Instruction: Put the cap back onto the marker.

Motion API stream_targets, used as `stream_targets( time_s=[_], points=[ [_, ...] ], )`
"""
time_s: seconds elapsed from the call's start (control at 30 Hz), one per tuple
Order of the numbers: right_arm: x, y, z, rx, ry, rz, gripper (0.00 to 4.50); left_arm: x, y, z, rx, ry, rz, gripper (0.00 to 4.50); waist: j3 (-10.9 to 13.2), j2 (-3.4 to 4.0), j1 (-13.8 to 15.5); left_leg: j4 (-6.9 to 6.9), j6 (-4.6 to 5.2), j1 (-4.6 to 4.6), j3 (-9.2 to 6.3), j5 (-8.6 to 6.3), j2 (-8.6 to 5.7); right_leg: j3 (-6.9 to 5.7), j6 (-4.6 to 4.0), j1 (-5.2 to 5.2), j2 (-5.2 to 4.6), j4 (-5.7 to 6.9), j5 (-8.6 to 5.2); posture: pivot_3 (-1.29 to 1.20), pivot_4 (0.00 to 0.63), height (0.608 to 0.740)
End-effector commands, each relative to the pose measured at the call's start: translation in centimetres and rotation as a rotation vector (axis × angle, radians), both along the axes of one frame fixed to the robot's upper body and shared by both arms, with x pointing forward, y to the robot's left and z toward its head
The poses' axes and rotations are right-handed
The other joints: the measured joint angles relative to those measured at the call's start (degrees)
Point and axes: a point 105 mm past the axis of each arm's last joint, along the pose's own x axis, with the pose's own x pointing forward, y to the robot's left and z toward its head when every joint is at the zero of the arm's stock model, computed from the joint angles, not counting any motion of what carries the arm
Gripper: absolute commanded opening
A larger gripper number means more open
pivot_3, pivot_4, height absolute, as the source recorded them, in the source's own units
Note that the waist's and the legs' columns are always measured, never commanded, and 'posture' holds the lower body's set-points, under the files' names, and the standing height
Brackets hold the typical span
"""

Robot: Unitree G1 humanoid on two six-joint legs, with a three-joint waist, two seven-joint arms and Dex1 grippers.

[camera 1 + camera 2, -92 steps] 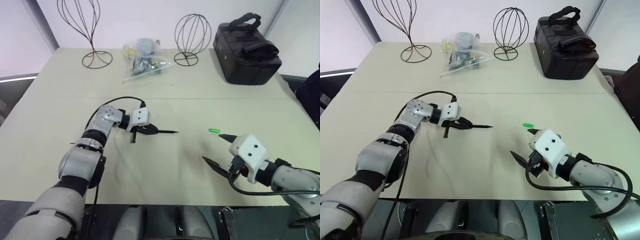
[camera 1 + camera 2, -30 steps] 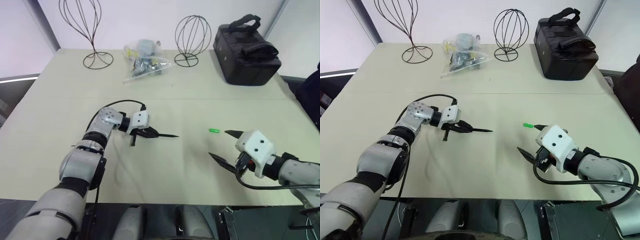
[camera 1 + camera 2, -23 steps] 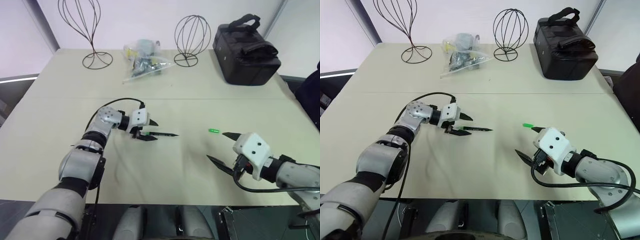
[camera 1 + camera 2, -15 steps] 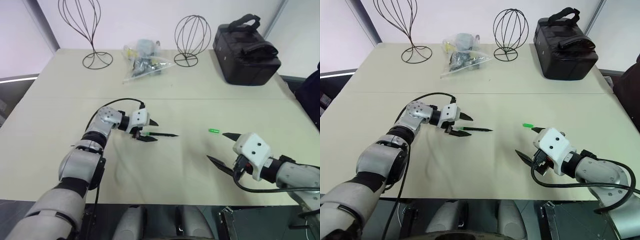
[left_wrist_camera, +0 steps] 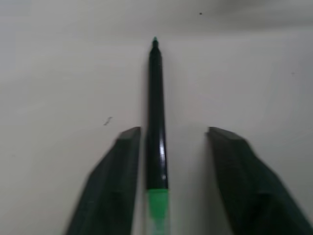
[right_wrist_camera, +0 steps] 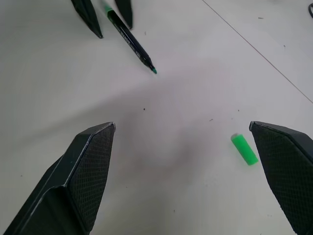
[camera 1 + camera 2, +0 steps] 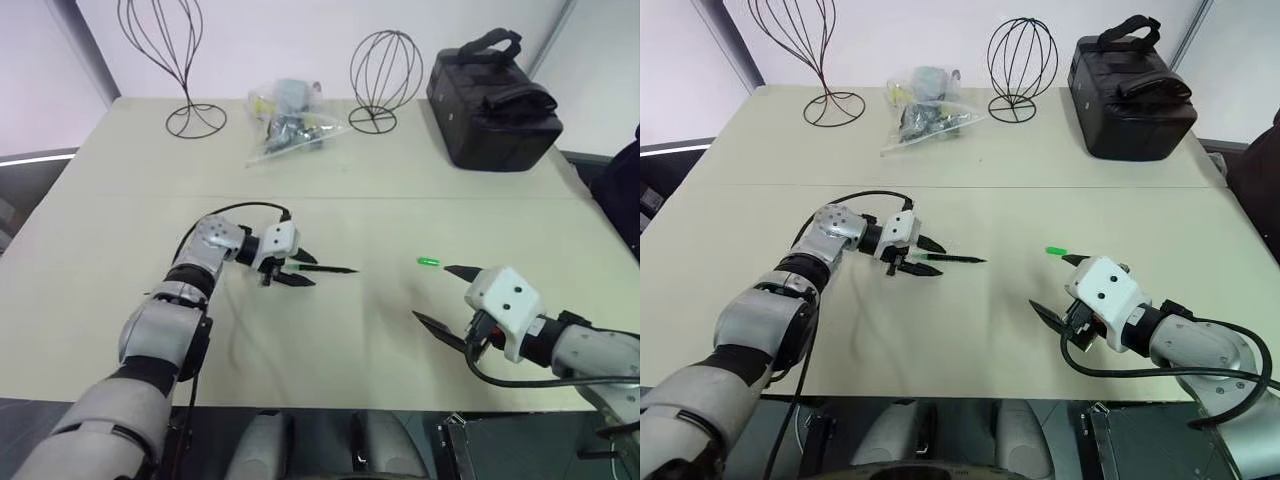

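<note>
While the thin dark green-black marker (image 7: 322,269) lies flat on the pale beige table (image 7: 360,180), the left gripper (image 7: 297,268) sits around its green rear end, its two black fingers (image 5: 110,181) parted with the barrel between them; in the left wrist view one finger stands just beside the barrel and the other a little apart, so the jaws are spread and not pinching it. Its pointed green tip (image 6: 153,71) aims toward the robot's right, well apart from the tiny bright green plastic cap (image 7: 428,262), which lies on the table just beyond the farther finger of the right gripper (image 7: 440,296). That gripper's broad black textured fingers (image 6: 78,181) stand wide apart over bare tabletop, holding nothing, with the cap (image 6: 244,149) lying between them and closer to one finger in the right wrist view. Farther back on the table stand two black wire frames (image 7: 385,70), a clear plastic bag of small items (image 7: 290,125) between them, and a black fabric case with a handle (image 7: 492,100).
</note>
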Motion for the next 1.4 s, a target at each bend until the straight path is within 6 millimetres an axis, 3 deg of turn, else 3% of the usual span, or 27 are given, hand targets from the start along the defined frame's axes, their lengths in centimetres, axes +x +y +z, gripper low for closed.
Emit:
stream_targets(
  time_s=[0.03,0.07,0.43,0.6,0.9,1.07,1.4],
  points=[
    [-0.2,0.5,0.9,-0.008,-0.048,0.016,4.5,-0.1,0.4,-0.7,0.019,0.019,0.02,0.49,0.0,0.0,0.0,0.0,0.0,0.08,0.0,0.0,0.0,0.0,0.0,0.07,0.0,0.0,0.0,0.0,0.15,0.74],
    [-0.3,0.5,1.0,-0.008,-0.048,0.016,4.5,-0.1,0.4,-0.7,0.02,0.019,0.022,0.01,0.0,0.0,0.0,0.0,0.0,0.15,0.0,0.0,0.0,0.0,0.0,0.15,-0.01,0.0,0.0,0.0,0.15,0.74],
    [-0.2,0.6,1.1,-0.008,-0.052,0.016,4.5,0.0,0.5,-0.8,0.034,0.004,0.024,0.01,0.0,0.0,0.0,-0.01,0.0,0.26,0.0,0.0,0.01,0.01,0.0,0.23,0.0,0.0,0.0,0.0,0.15,0.74],
    [0.8,-1.1,0.9,-0.034,-0.039,0.012,4.5,0.7,0.2,0.6,0.003,-0.183,0.012,0.01,0.0,-0.01,0.0,-0.01,0.0,0.26,0.0,0.0,0.02,0.02,0.0,0.23,-0.01,0.0,0.0,0.0,0.15,0.74],
    [4.2,-3.5,2.2,0.121,0.021,0.034,4.5,1.0,0.5,2.9,-0.121,-0.446,0.036,0.01,0.1,-0.13,-0.1,-0.11,0.0,0.2,0.06,0.0,0.1,0.1,0.0,0.07,-0.02,-0.03,0.0,0.0,0.15,0.74],
    [6.1,-4.4,0.8,0.151,0.079,0.047,4.5,0.0,1.3,2.6,-0.148,-0.464,0.004,0.01,0.1,-0.13,-0.2,-0.11,0.0,0.15,0.08,0.0,0.09,0.11,0.0,0.03,-0.05,-0.05,0.0,0.0,0.15,0.74],
    [7.9,-5.0,-1.5,0.146,0.136,0.077,4.5,-0.4,2.2,3.4,-0.177,-0.493,-0.002,0.01,0.1,-0.12,-0.1,-0.08,0.0,-0.06,0.08,0.0,0.09,0.1,0.0,-0.15,-0.06,-0.03,0.0,0.0,0.15,0.74]
  ],
)
